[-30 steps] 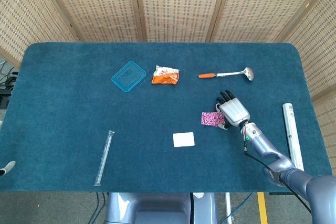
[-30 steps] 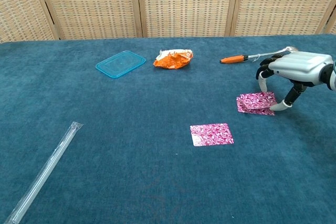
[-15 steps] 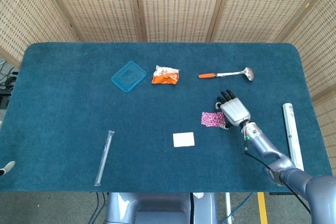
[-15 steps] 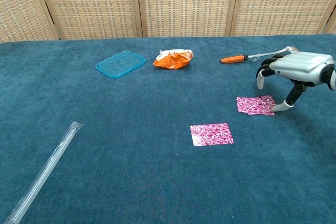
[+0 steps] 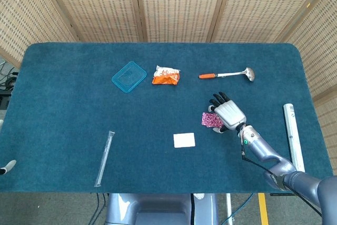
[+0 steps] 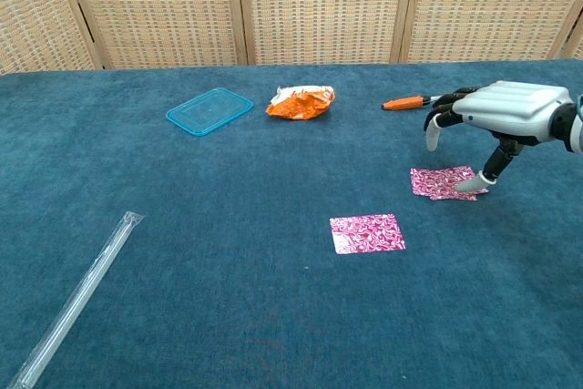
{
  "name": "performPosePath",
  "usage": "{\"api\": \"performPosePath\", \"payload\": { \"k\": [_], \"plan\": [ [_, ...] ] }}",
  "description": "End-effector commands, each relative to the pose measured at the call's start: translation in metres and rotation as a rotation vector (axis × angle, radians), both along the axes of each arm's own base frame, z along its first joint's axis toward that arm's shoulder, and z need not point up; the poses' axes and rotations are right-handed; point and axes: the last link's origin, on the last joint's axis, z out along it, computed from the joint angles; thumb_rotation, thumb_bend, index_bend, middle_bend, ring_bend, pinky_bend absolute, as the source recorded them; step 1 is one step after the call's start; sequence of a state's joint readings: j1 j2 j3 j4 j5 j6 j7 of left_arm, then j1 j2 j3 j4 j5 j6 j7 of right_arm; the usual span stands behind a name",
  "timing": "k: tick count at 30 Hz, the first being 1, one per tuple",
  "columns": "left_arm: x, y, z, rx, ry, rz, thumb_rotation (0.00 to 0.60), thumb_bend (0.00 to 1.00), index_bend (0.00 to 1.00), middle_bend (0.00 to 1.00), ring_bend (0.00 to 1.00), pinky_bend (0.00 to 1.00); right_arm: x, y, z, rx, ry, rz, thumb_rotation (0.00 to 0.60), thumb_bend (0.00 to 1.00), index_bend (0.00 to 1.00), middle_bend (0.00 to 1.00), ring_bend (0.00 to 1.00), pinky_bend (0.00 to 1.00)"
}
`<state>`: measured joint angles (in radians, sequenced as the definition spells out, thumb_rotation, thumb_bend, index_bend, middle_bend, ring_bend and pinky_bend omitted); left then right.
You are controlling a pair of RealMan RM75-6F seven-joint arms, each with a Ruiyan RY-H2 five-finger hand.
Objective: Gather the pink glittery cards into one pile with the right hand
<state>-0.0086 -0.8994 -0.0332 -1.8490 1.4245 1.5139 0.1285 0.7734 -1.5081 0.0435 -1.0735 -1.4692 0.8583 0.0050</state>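
Right hand up over far pink glittery card, thumb tip just above its edge, other fingers spread, holding nothing. Second pink card flat, nearer, apart.

No legible text, labels or numbers on anything here.

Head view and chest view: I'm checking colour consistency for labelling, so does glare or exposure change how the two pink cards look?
Head view: the near card is washed out to near white, while the far card beside the right hand stays pink. Chest view: both cards show pink pattern, evenly lit, no glare.
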Motion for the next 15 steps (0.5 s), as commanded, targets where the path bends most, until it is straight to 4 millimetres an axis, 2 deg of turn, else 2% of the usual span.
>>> {"api": "performPosePath", "payload": {
  "k": [1,9,15],
  "plan": [
    [-0.001,0.000,0.002,0.005,0.000,0.003,0.600,0.05,0.00,0.00,0.00,0.00,0.013,0.015,-0.002,0.028,-0.028,0.013,0.600,0.24,0.30,0.17,0.00,0.00],
    [-0.003,0.001,0.002,0.002,-0.005,0.004,0.600,0.05,0.00,0.00,0.00,0.00,0.032,0.035,-0.013,0.062,-0.058,0.028,0.600,0.23,0.30,0.17,0.00,0.00],
    [-0.005,0.000,0.003,0.002,-0.009,0.004,0.600,0.05,0.00,0.00,0.00,0.00,0.040,0.040,-0.023,0.070,-0.070,0.028,0.600,0.21,0.30,0.17,0.00,0.00]
  ]
}}
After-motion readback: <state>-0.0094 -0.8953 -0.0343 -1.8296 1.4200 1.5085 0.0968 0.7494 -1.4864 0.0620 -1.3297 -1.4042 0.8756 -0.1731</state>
